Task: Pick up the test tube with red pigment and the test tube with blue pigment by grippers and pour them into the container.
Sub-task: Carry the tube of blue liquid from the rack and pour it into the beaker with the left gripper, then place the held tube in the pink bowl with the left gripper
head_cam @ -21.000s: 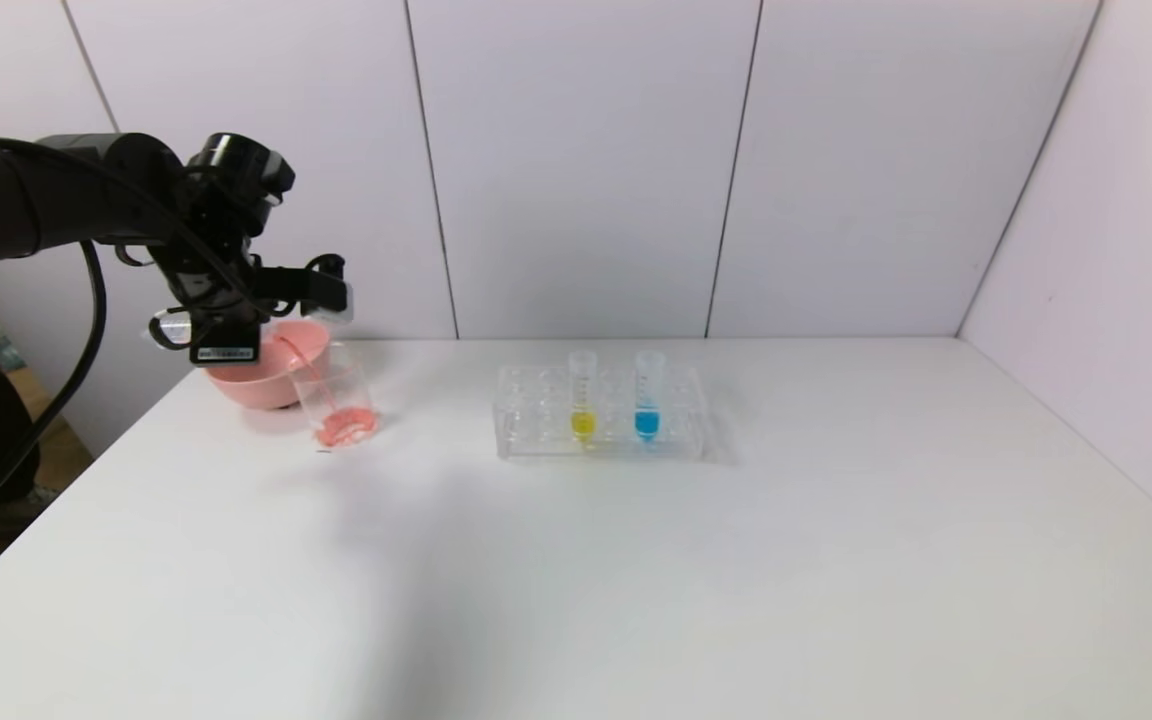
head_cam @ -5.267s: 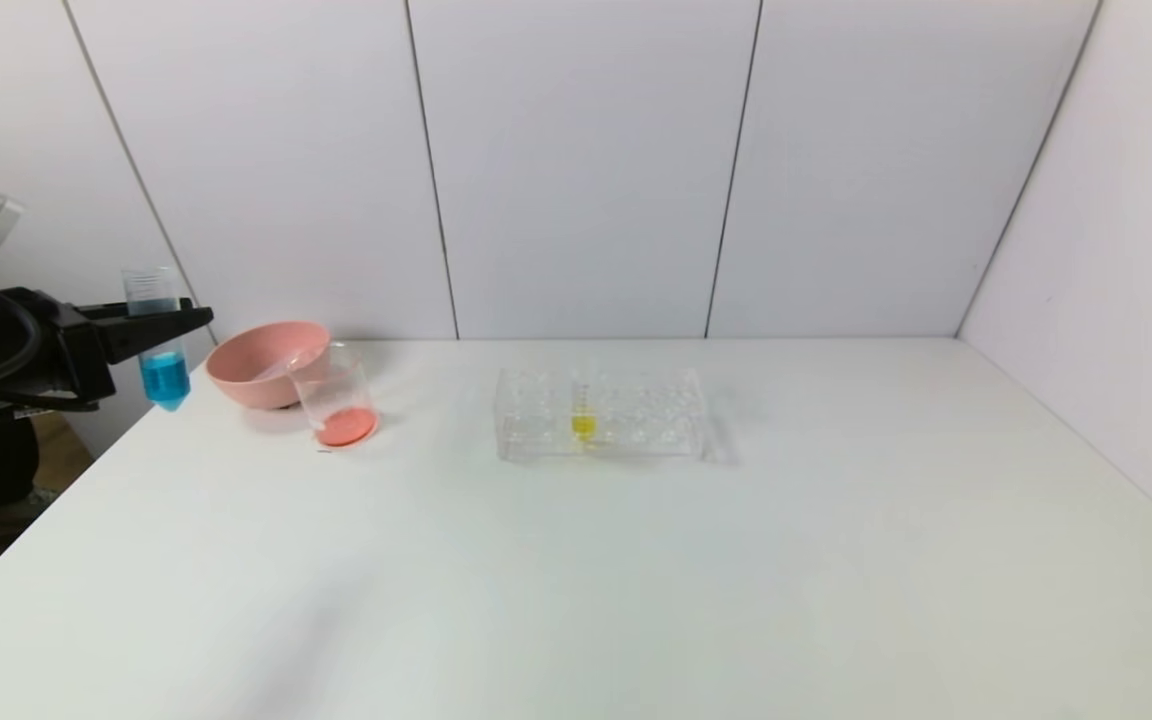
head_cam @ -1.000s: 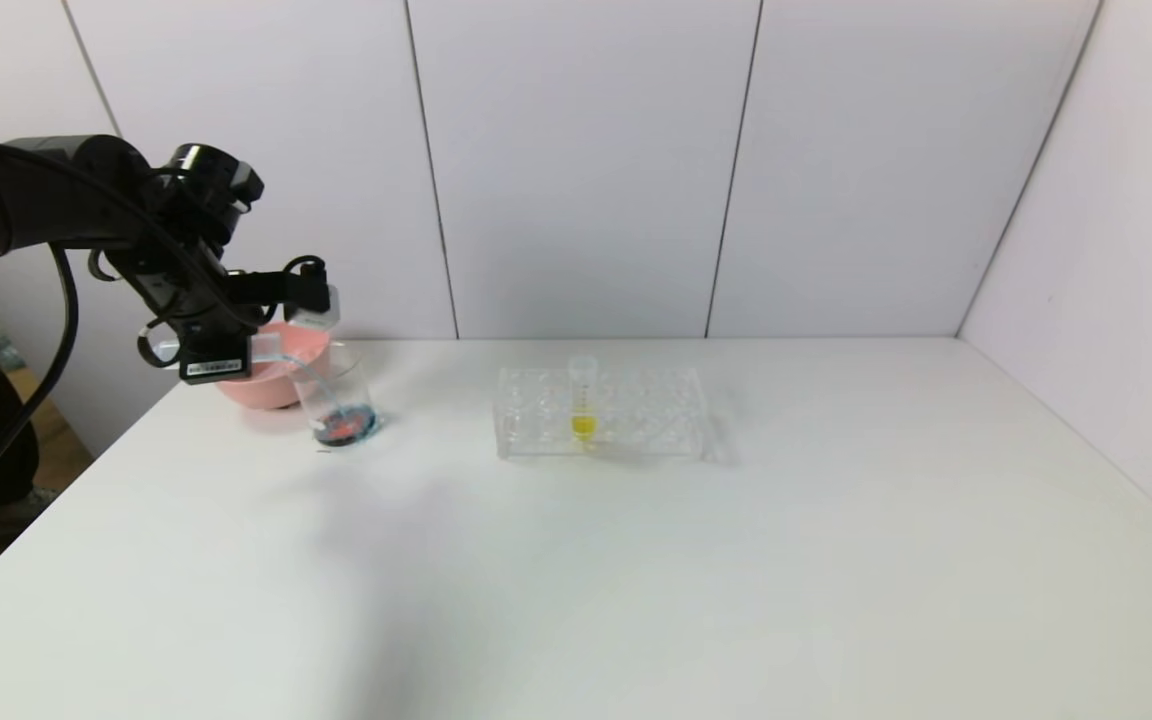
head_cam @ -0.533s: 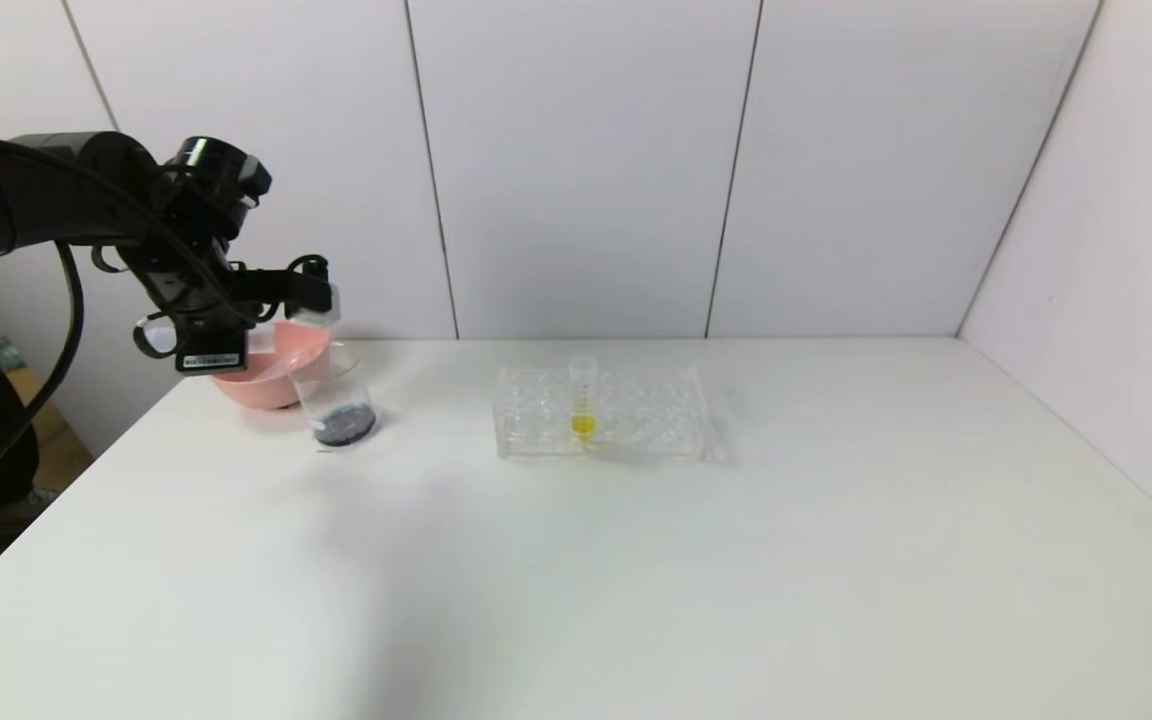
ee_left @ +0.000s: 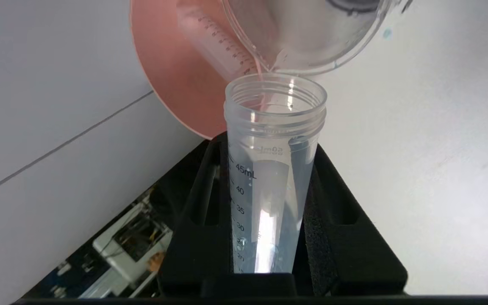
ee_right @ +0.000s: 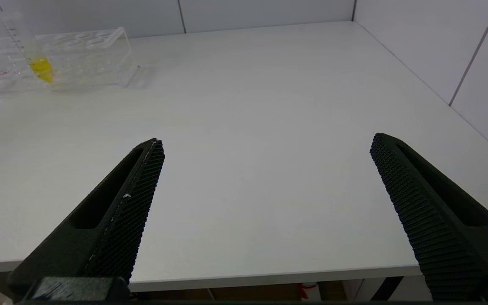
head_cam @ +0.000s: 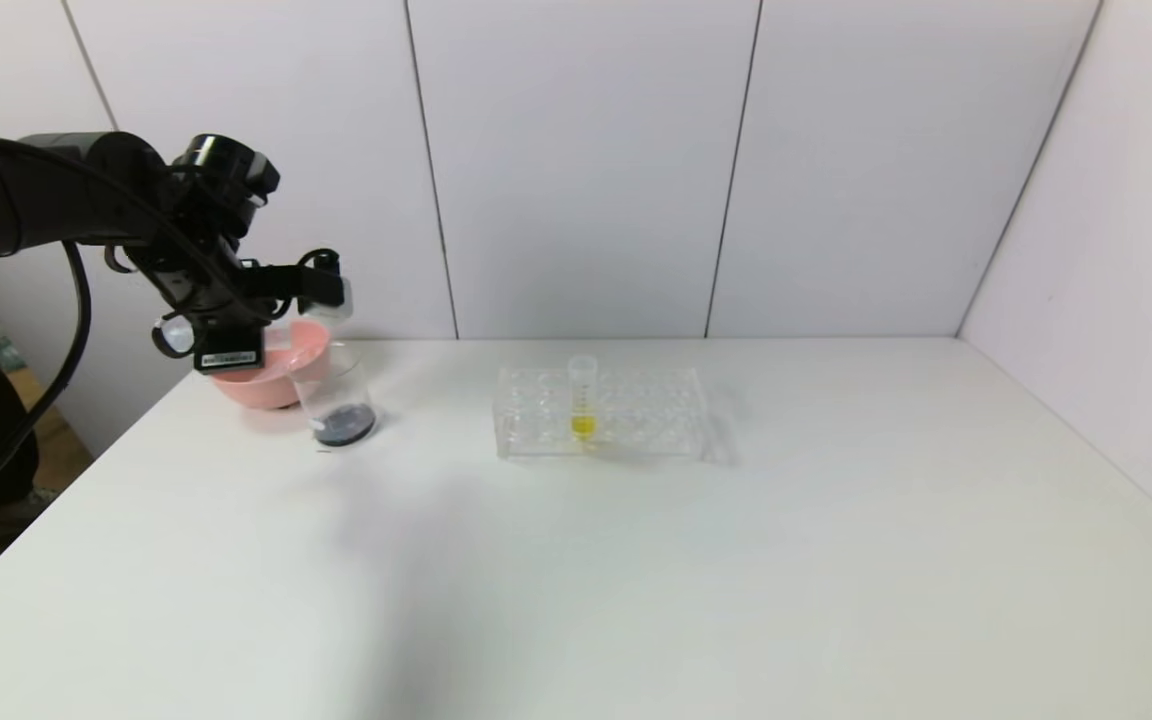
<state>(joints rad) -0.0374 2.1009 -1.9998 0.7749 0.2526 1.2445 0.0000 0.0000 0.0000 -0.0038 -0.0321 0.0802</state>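
Note:
My left gripper (head_cam: pixel 311 285) is shut on the test tube that held blue pigment (ee_left: pixel 269 190). The tube is tipped over with its open mouth (head_cam: pixel 329 305) just above the rim of the container (head_cam: pixel 334 392), and it looks empty and clear. The container, a clear beaker (ee_left: pixel 311 38), holds dark mixed liquid (head_cam: pixel 344 426) at its bottom. The test tube that held red pigment (ee_left: pixel 216 42) lies empty in the pink bowl (ee_left: pixel 172 72). My right gripper (ee_right: pixel 265 142) is open and empty, low at the table's front edge, out of the head view.
The pink bowl (head_cam: pixel 254 380) stands right behind the beaker at the table's far left. The clear tube rack (head_cam: pixel 636 415) stands mid-table with the yellow-liquid tube (head_cam: pixel 583 400) upright in it. The table's left edge is close to the beaker.
Over the last second the blue pour ended and the liquid in the beaker stayed dark. My left gripper shifted slightly right, still holding the tube.

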